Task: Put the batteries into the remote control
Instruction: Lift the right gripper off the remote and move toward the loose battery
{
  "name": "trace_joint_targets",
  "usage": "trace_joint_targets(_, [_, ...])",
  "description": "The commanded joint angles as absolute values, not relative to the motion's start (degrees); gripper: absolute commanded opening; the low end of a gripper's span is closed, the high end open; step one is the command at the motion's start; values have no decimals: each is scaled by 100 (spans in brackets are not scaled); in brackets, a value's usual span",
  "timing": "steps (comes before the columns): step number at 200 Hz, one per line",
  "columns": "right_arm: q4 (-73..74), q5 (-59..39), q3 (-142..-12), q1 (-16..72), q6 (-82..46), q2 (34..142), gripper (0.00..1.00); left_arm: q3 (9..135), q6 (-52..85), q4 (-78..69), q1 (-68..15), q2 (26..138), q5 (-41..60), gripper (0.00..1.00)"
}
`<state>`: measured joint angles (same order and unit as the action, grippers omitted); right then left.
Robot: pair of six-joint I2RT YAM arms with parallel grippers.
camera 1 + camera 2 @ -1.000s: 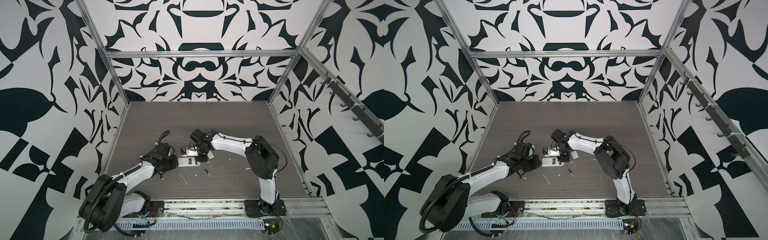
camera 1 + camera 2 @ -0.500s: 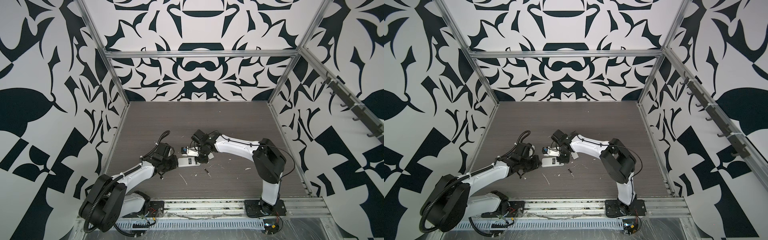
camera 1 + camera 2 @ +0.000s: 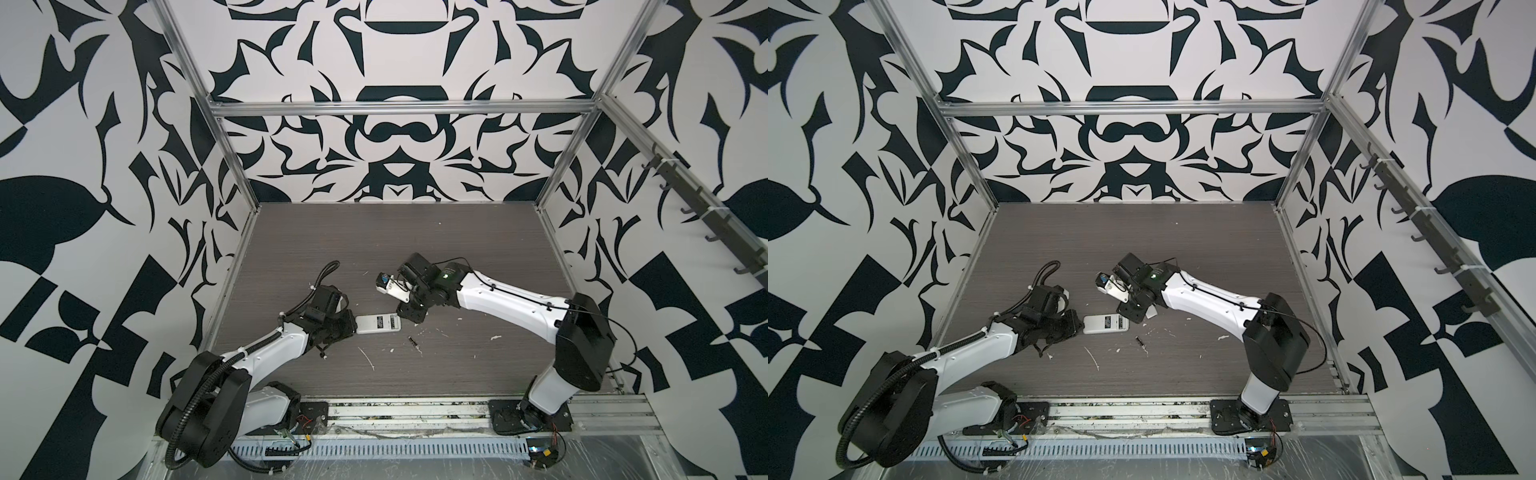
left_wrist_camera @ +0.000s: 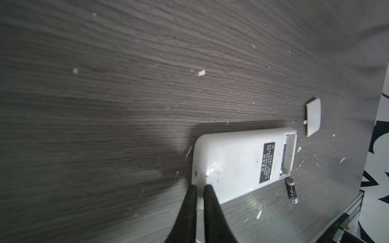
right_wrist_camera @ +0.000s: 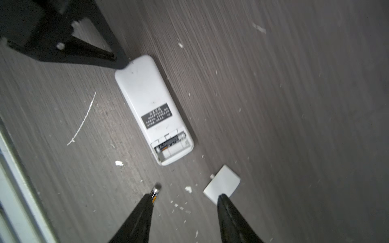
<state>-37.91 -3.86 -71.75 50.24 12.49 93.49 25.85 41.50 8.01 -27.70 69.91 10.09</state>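
The left gripper (image 4: pixel 200 187), fingers together, rests its tips against the remote control (image 4: pixel 235 164), which lies back-up toward the table's (image 3: pixel 457 249) front edge. One battery (image 5: pixel 171 142) sits in the open bay and the second battery (image 4: pixel 292 190) lies loose beside it, so the job looks half done. The cover plate (image 4: pixel 313 116) is off. The right gripper (image 5: pixel 185 196) hovers, jaws apart and empty.

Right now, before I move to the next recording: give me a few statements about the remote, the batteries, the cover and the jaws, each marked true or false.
1. The slim white remote control lies back up with its battery bay uncovered: true.
2. Both small dark cylindrical batteries sit in that bay: false; one battery does, the other battery lies on the grey wood-grain table.
3. The small flat white cover plate lies loose on the table, apart from the remote: true.
4. The right gripper has its jaws shut on a battery: false; the jaws stand open and empty.
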Motion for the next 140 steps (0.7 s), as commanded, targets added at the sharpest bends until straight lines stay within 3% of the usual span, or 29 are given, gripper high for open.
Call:
trace_joint_targets(1, [-4224, -193, -6963, 5037, 316, 8976, 60, 2546, 4091, 888, -2765, 6872, 1033, 14])
trace_joint_targets(46, [-4667, -278, -6703, 5037, -313, 9037, 59, 2560, 4140, 913, -2760, 6710, 1105, 15])
trace_joint_targets(140, [-4173, -484, -6223, 5434, -1165, 9181, 57, 2347, 4172, 1054, -2764, 5960, 964, 23])
